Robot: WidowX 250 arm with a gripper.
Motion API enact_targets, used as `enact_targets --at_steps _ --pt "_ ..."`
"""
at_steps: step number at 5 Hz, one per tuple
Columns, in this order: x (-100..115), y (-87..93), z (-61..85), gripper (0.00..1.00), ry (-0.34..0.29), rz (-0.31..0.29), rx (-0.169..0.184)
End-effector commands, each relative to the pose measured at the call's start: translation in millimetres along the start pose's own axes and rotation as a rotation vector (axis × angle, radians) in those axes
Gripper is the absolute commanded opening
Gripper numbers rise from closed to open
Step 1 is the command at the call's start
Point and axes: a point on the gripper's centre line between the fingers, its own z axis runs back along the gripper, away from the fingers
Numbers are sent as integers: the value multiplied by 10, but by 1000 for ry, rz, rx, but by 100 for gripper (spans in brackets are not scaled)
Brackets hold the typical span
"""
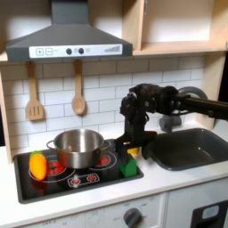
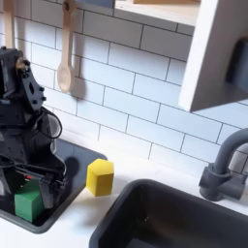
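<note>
End effector [image 1: 130, 157]: you have it low over the stove's front right corner, its fingers down around the green block; whether they are actually pinching it, you cannot tell from either exterior view.
Green block [image 2: 28, 203]: it sits on the black stove top [image 1: 80, 178], at about 4 o'clock from the steel pot [image 1: 78, 147], close to the stove's right edge.
Yellow block [image 2: 100, 176]: just off the stove on the white surface [image 2: 73, 225], at roughly 2 o'clock from the green block in the second exterior view.
Orange thing [image 1: 37, 166]: at 8 o'clock from the pot, well apart from the arm.
Sink [image 1: 191, 147]: at 3 o'clock from the end effector.
Risk: a shallow or off-centre grip could let the block slip or tip; a sideways sweep could knock the pot or nudge the yellow block towards the sink.
</note>
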Motion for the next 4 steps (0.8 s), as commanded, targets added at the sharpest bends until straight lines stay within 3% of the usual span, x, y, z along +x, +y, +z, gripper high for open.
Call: enact_targets --at_steps 1,3,4 --pt "41 -16 -51 100 -9 -4 22" --pt "85 78 -165 100 23 35 50" --pt "95 85 -202 100 36 49 43"
